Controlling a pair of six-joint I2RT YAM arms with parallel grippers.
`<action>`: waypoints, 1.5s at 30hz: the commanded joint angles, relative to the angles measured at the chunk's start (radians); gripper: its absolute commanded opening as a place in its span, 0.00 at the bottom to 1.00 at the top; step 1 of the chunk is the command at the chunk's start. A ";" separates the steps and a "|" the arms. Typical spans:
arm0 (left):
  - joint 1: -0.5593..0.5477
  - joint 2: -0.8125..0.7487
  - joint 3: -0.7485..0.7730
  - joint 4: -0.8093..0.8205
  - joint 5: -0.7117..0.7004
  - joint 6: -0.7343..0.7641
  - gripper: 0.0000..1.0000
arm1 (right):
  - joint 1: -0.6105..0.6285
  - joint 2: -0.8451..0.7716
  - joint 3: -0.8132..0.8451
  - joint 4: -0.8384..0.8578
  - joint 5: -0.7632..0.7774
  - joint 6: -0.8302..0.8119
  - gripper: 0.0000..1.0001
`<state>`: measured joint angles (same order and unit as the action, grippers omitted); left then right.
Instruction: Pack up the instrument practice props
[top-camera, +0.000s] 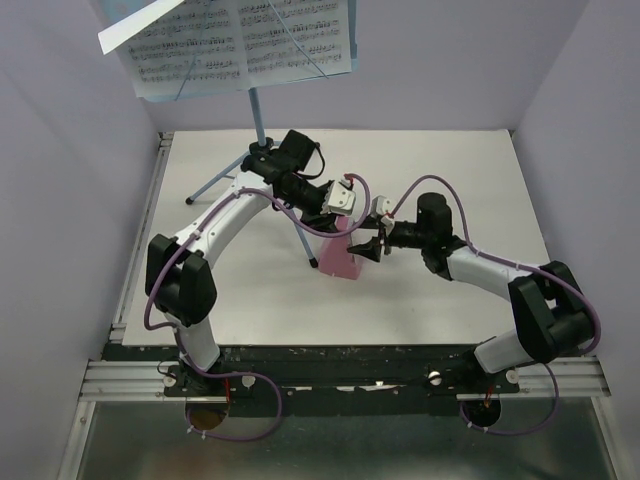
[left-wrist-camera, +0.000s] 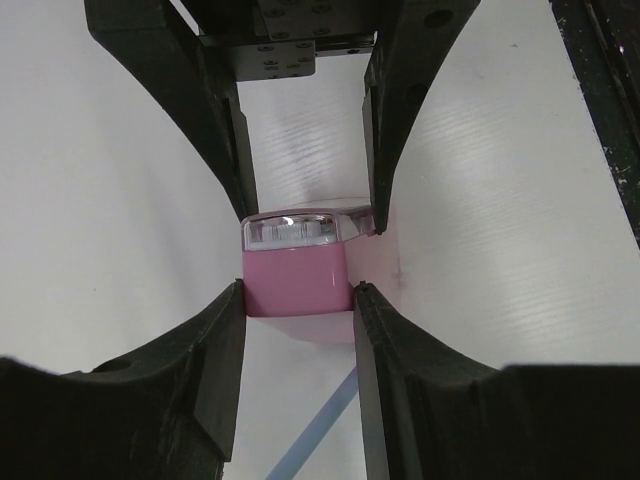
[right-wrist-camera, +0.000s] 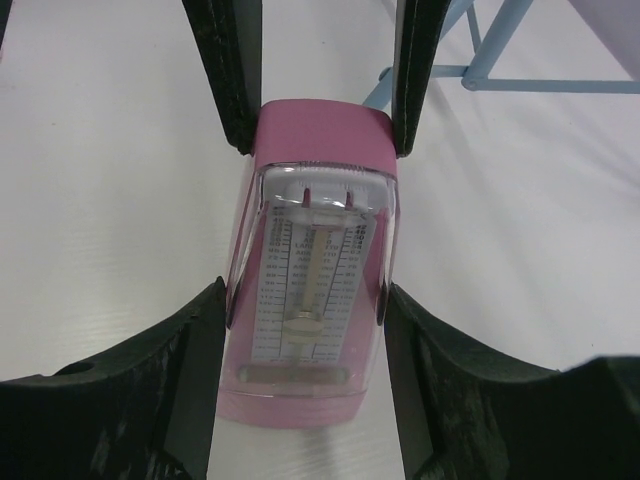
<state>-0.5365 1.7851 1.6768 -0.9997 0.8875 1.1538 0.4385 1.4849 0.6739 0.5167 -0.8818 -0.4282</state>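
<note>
The small pink metronome (top-camera: 340, 260) stands upright on the white table, mid-scene, with both grippers on it. My left gripper (top-camera: 345, 212) comes from behind and is shut on its pink top (left-wrist-camera: 295, 278). My right gripper (top-camera: 364, 245) comes from the right, and its fingers (right-wrist-camera: 215, 320) press both sides of the clear front cover (right-wrist-camera: 310, 250). The pendulum and scale show through that cover. The light-blue music stand (top-camera: 258, 110) stands at the back left. White sheet-music pages (top-camera: 245, 40) rest on its desk.
One thin blue tripod leg (top-camera: 215, 185) runs left over the table, and another (left-wrist-camera: 310, 435) comes down close to the left of the metronome. More legs (right-wrist-camera: 480, 60) show beyond it. Lilac walls (top-camera: 70, 150) close in the left, back and right sides.
</note>
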 joint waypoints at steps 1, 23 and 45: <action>-0.103 0.066 -0.084 -0.020 0.045 -0.034 0.00 | 0.048 0.055 -0.002 -0.201 -0.026 -0.109 0.03; -0.074 -0.084 -0.219 0.209 -0.056 -0.167 0.99 | 0.048 -0.136 0.061 -0.356 0.053 0.032 0.99; 0.017 -0.378 -0.479 0.357 -0.205 -0.429 0.99 | -0.007 -0.250 0.413 -1.090 0.096 -0.358 1.00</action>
<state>-0.5335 1.4673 1.2465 -0.7002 0.7094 0.8196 0.4416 1.2320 0.9455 -0.2779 -0.7963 -0.5995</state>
